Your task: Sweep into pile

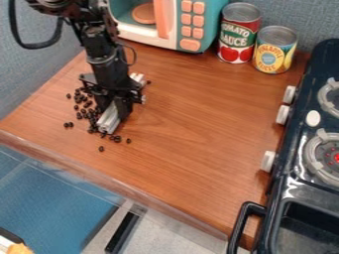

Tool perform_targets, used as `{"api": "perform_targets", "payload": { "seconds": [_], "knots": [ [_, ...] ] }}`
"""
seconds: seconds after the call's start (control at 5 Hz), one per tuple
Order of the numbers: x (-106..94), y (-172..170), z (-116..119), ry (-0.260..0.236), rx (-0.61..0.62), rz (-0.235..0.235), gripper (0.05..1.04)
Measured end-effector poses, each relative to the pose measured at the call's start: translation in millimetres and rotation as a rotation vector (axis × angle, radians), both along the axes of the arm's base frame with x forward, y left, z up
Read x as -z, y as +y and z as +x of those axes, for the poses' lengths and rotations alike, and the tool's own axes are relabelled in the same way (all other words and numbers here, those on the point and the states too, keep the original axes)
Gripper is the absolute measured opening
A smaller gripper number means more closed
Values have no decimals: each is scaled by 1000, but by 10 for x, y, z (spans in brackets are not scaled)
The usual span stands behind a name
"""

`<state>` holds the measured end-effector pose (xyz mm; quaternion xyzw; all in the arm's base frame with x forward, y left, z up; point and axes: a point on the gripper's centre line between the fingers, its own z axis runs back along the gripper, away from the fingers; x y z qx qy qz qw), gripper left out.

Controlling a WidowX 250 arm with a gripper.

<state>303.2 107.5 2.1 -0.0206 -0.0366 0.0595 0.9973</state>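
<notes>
Sweep step, pile kinda loose

Tool (115, 105) was clamped on a pale bar (108, 120) beside the dark beans (88, 104) on the counter (189, 116). Looked mid-sweep to me; next move called for nudging outer strays inward.

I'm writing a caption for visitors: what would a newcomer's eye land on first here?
Probably the black claw at upper left, gripping a pale bar against the wooden counter, with small dark beads scattered beside it. Next, the teal toy microwave at the back, and the red can and yellow can to its right.
</notes>
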Motion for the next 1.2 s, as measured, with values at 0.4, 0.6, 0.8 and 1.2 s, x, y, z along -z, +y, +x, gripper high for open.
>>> {"api": "perform_targets", "payload": {
  "seconds": [0.4, 0.6, 0.8, 1.2],
  "knots": [
    [-15, 332, -110, 3, -135, -22, 390],
    [-15, 384, -122, 6, -149, -29, 389],
    [-29, 350, -115, 5, -147, -42, 389],
    [-192, 3, -15, -21, -88, -99, 389]
  ]
}}
